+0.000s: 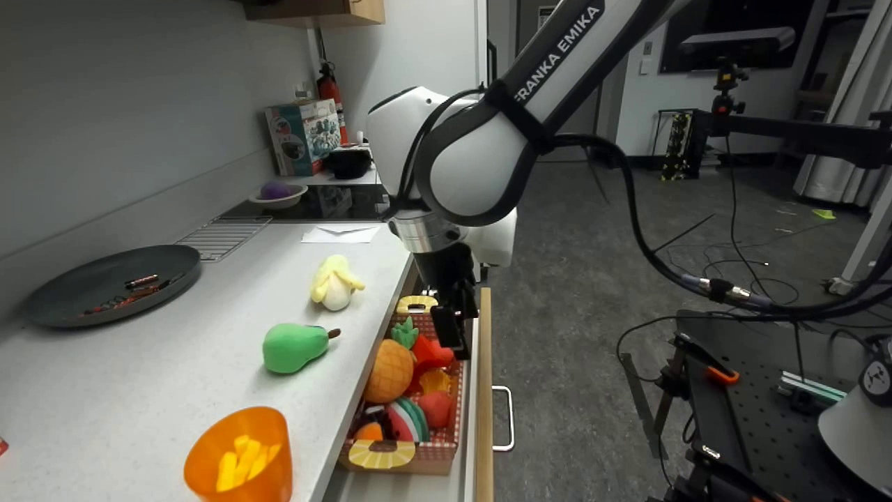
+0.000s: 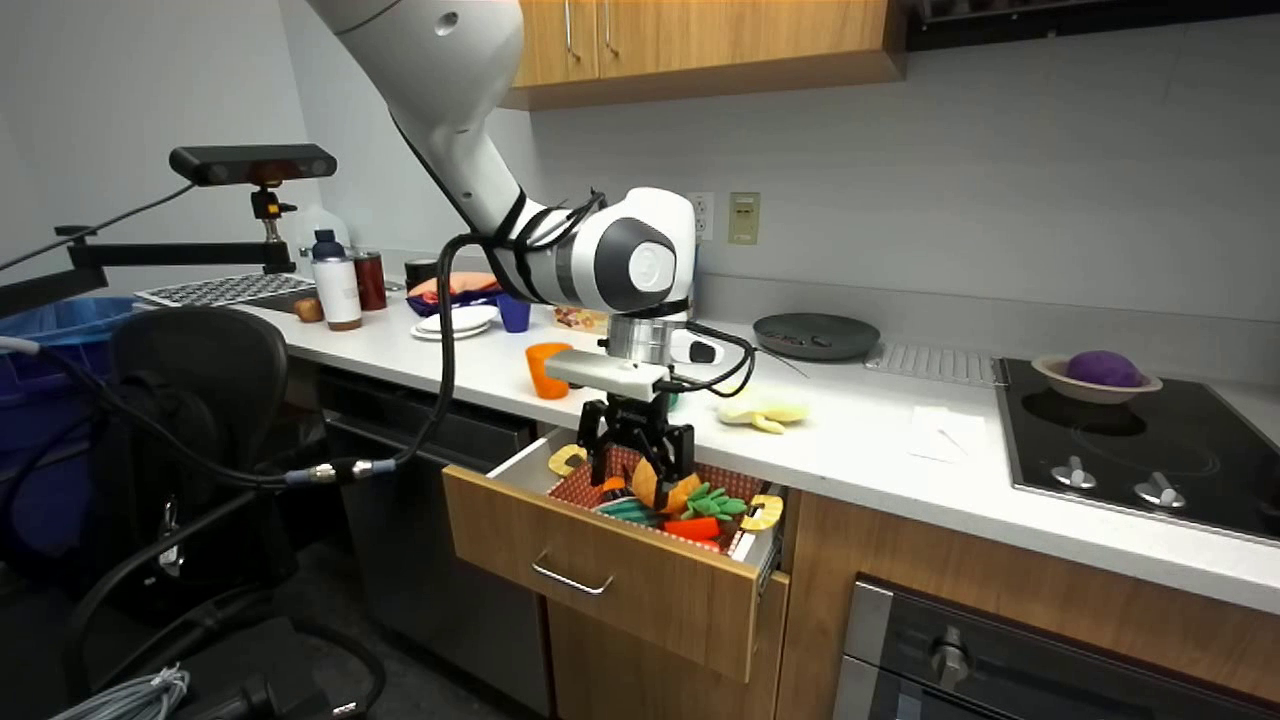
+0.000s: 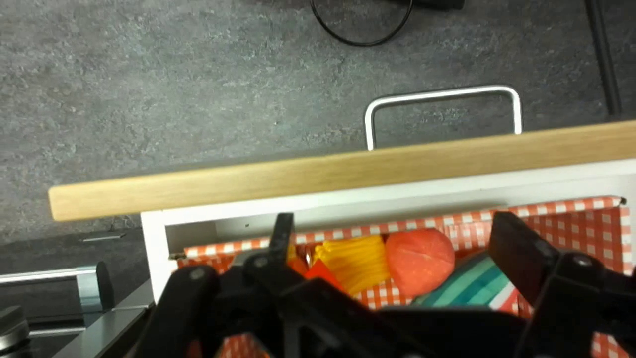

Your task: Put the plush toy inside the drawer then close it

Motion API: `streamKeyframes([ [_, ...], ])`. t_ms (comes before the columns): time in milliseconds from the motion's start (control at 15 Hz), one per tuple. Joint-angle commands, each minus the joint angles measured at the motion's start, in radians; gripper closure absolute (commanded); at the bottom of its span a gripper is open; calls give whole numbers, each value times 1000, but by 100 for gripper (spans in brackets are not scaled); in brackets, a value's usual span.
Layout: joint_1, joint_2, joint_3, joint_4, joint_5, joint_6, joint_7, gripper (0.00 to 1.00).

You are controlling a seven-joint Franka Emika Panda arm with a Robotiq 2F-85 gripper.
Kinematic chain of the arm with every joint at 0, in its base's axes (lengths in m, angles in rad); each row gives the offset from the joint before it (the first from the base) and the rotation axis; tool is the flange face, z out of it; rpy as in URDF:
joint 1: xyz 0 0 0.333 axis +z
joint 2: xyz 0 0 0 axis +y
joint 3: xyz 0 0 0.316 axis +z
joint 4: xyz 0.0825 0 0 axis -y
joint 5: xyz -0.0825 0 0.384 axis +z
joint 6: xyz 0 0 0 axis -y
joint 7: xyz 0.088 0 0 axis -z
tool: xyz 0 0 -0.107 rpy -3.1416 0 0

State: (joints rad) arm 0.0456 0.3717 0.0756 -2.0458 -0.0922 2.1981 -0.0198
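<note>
The jaws stand spread, holding nothing, over the open drawer [image 3: 318, 200]; whether their tips dip below its rim cannot be told. The orange plush toy [image 1: 389, 372] lies below the jaws and toward the bench [image 1: 209, 348], in the checkered box [image 1: 432, 461] inside the drawer. Placement therefore appears complete; the step in hand is judged to be clearing the drawer for closing. Raise the jaws vertically, without hooking the red plush [image 3: 420, 261] beneath them, until they clear the front panel [image 2: 640, 585]. Verify that the plush toy sits low enough to pass the bench edge. Then move outward, lower the jaws, and push squarely near the handle [image 3: 442, 94].
</note>
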Motion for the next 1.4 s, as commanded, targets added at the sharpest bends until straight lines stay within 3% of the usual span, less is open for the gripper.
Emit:
streamKeyframes([
  [0, 5, -44, -9, -61, -4, -54, -29, 0],
  [533, -9, 6, -9, -99, 5, -11, -91, 0],
  [1333, -19, 138, 7, 45, 18, 106, -203, 0],
])
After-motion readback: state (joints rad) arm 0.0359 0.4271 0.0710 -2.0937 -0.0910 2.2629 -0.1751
